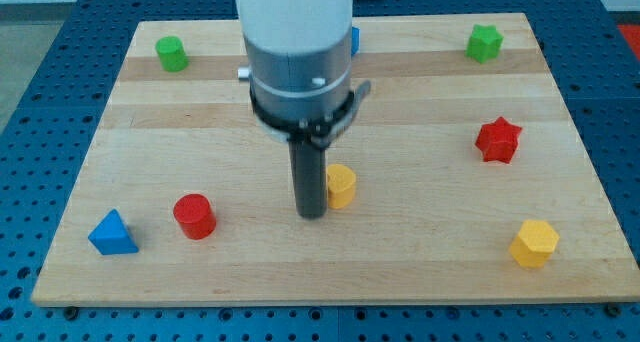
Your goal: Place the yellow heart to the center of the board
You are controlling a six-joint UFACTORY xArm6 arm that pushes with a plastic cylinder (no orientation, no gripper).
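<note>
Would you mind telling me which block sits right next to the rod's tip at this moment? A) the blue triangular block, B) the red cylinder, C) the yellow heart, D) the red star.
C: my tip stands immediately at the view's left of the yellow heart, seemingly touching it, while the red cylinder, the blue triangular block and the red star all lie well apart from it.

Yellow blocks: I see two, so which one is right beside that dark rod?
The yellow heart, beside my tip near mid-board. The other yellow block sits apart, near the view's bottom right.
</note>
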